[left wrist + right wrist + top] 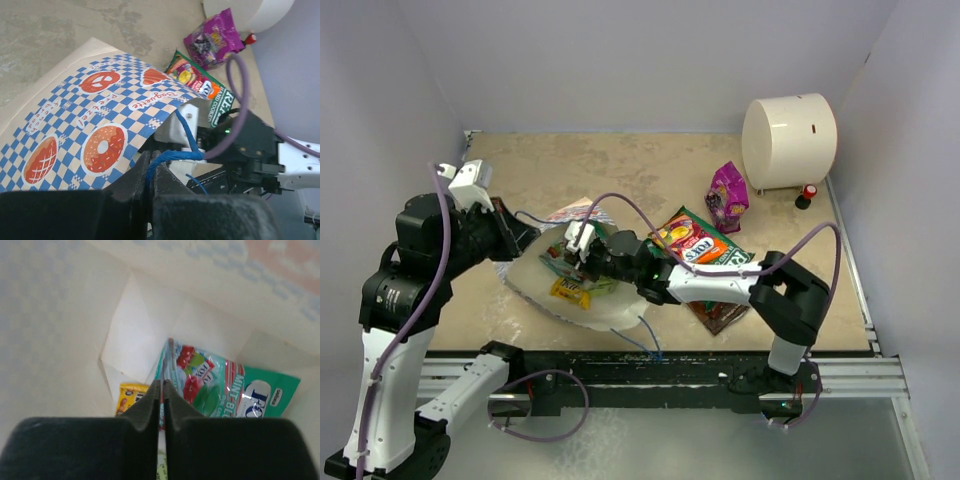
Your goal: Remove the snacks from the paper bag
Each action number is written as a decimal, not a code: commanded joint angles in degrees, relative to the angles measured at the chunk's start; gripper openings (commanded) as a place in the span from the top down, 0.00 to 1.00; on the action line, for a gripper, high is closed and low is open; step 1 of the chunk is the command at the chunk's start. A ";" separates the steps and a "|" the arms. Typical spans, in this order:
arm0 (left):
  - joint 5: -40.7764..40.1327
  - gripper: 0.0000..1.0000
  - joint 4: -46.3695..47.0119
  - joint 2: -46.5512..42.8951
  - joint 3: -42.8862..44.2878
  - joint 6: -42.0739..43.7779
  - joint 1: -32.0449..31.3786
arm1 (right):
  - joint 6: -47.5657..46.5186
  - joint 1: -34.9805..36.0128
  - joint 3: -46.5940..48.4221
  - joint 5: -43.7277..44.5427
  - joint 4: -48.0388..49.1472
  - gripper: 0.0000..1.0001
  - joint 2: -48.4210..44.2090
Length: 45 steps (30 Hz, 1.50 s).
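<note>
White paper with a blue-checkered band forms the paper bag [610,312], which lies on its side on the tabletop [620,165] between the two arms, its mouth toward the right arm. From above, the left gripper [523,236] sits at the bag's far left edge and the right gripper [578,250] reaches into the mouth. Three snacks lie outside, to the right. One magenta pouch [727,195] is near the cream cylinder [788,140]. One red, orange and green chip bag [692,240] and one dark brown packet [720,315] overlap under the right arm. The loose cord handle [645,340] trails off the near edge.

The left wrist view shows the left gripper pinched shut on the other blue cord handle [172,156], holding the bag in place. That makes two handles in all.

Inside the bag, the right wrist view shows three snacks: one teal mint packet [220,390] and one yellow candy pack [129,395] against the bottom fold, and part of a light green packet. The right gripper's fingers are closed, apparently on the mint packet's left edge. The packet looks light, thin and glossy, so probably slippery. Its crimped seam is likely the firmest place to grip. The soft paper walls may sag or drag along as it is pulled out.
</note>
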 commanded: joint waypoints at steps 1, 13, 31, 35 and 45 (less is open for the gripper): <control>7.38 1.00 7.08 0.08 0.78 -0.43 -0.02 | -1.76 0.04 1.77 6.78 -3.53 0.83 2.80; 17.16 1.00 19.41 8.29 4.76 1.82 -0.02 | -4.88 5.53 13.07 9.33 -3.65 0.41 15.03; 14.92 1.00 10.18 15.66 7.99 8.12 -0.02 | 8.72 5.86 24.05 10.13 -4.48 0.36 22.29; 16.86 1.00 8.59 7.61 -0.92 3.19 -0.02 | 8.40 5.50 19.34 10.62 -5.32 0.33 19.71; 27.37 1.00 9.12 -0.32 -10.54 -4.77 -0.02 | -1.02 5.31 7.59 12.01 -8.47 0.26 10.90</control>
